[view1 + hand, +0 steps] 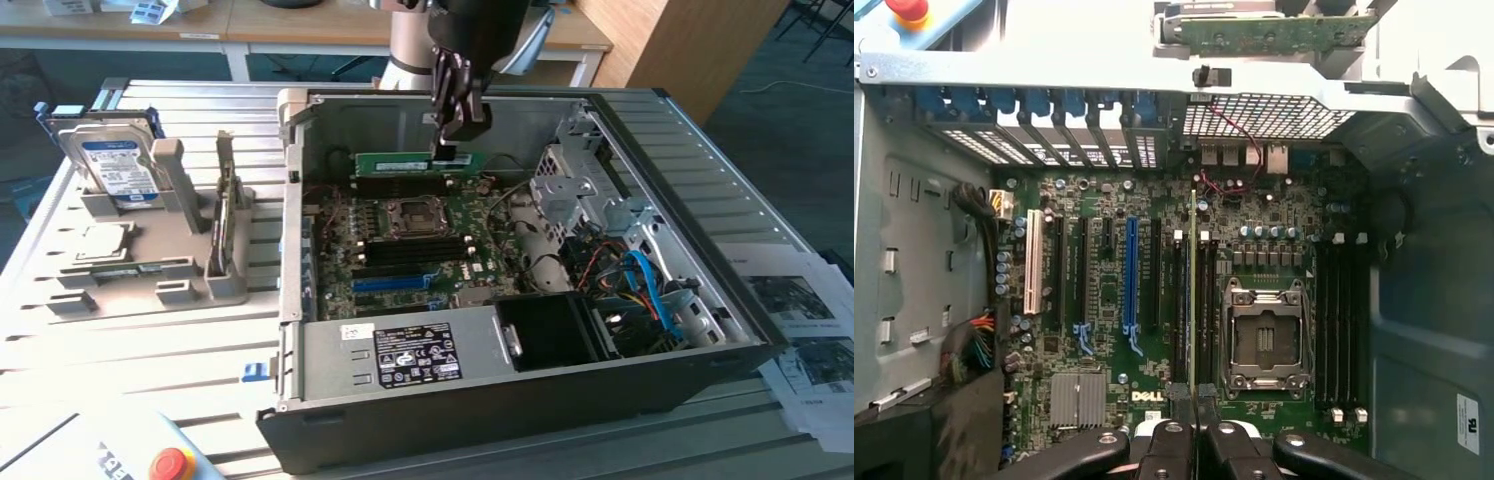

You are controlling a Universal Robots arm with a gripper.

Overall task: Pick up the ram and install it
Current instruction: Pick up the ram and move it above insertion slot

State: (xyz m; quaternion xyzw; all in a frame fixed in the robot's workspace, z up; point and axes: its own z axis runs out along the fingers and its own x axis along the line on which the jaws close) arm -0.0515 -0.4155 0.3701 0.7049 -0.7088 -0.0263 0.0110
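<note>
Item one, gripper [451, 150]: I see it hanging inside the open computer case [534, 390], its fingers closed narrow on the top edge of the ram [400, 162]. Item two, the ram: a green stick with a pale label, held level and edge-down over the motherboard [400, 250], close to the case's far wall and just beyond the CPU socket [411, 215] in the exterior view. In the wrist view it shows edge-on as a thin line [1194, 290] running out from between the fingertips [1172, 440], lined up with the dark memory slots [1182, 300] beside the socket [1264, 335]. I cannot tell whether its lower edge touches a slot. Item three, a grey fixture [134, 270] on the slatted table [160, 350], at the exterior view's left of the case, carrying an upright hard drive [118, 165] and a dark expansion card [227, 205]. Item four, a red button [168, 464] at the near table edge. Item five, printed papers [801, 310] at the exterior view's right.
</note>
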